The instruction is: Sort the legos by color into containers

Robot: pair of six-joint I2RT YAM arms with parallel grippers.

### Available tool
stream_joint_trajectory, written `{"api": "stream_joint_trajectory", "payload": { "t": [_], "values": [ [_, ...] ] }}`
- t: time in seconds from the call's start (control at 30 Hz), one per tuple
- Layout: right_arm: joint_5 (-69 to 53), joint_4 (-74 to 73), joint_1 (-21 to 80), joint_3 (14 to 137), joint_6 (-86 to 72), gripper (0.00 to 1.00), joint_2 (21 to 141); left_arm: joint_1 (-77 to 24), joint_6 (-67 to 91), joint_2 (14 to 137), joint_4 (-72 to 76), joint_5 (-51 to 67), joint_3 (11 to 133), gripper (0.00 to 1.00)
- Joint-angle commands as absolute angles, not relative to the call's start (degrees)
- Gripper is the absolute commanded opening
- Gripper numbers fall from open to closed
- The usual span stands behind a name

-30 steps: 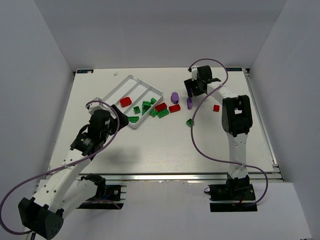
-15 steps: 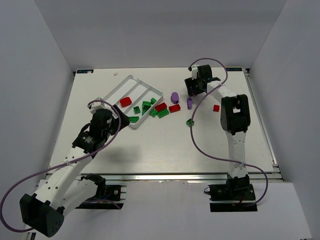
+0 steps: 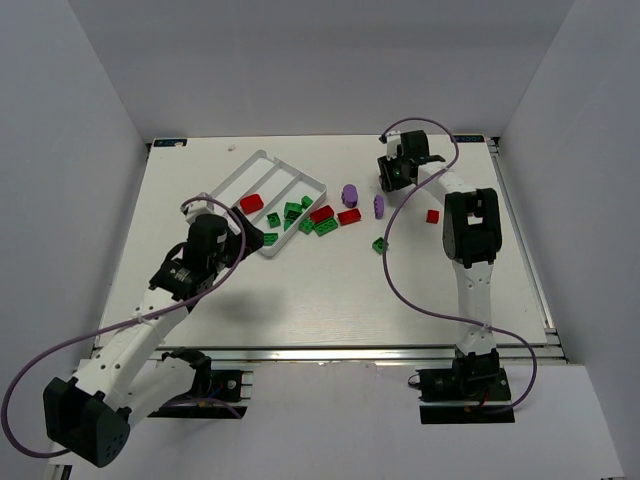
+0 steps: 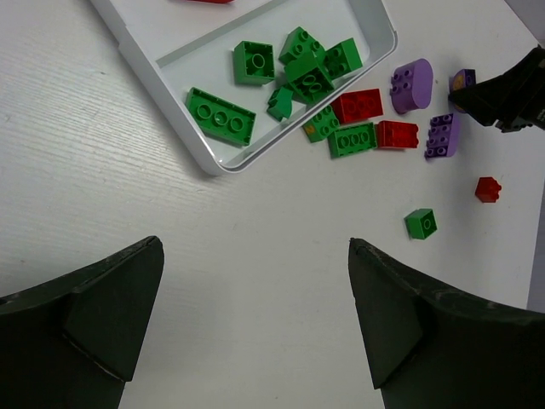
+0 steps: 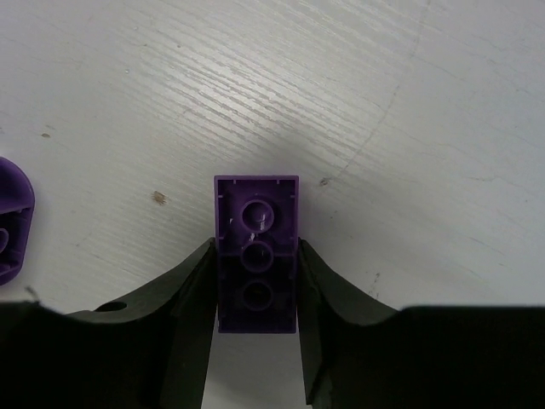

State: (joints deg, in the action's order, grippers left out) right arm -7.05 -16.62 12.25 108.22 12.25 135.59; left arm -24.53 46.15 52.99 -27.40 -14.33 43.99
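**Right gripper** (image 5: pixel 255 273): in the right wrist view both fingers press against the long sides of a purple brick (image 5: pixel 255 226). The brick is gripped at lower centre of the frame, hollow side up. Its far half juts past the fingertips over the white table (image 5: pixel 383 102). Whether it is lifted cannot be told. A rounded purple brick (image 5: pixel 12 217) sits at the left edge, apart from the fingers.

**Left gripper** (image 4: pixel 255 247): the jaws are spread wide and hold nothing. It hangs over bare table below the corner of the tray (image 4: pixel 162 94), where green bricks (image 4: pixel 298 64) lie in one compartment.
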Motion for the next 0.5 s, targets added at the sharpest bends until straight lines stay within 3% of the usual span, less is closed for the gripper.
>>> {"api": "stream_joint_trajectory", "payload": {
  "t": [0.0,0.07,0.17,0.47],
  "values": [
    [-9.4,-16.9,12.1,109.9,13.5,0.21,135.4,-24.3,47.1,53.1,-24.1,-12.1,46.5,0.98],
    [-11.1,-16.9,12.2,109.7,13.9,0.09,133.5,-24.3,48.2,53.3,-21.6,-10.2,46.7,0.98],
    [-15.2,-16.9,12.2,109.2,14.2,0.0,131.1,-24.3,48.9,54.3,-18.5,-6.9,47.4,0.98],
    [-35.0,-15.8,12.1,100.5,16.3,0.0,114.4,-22.5,52.7,60.7,-10.3,8.1,52.8,0.98]
  ]
}}
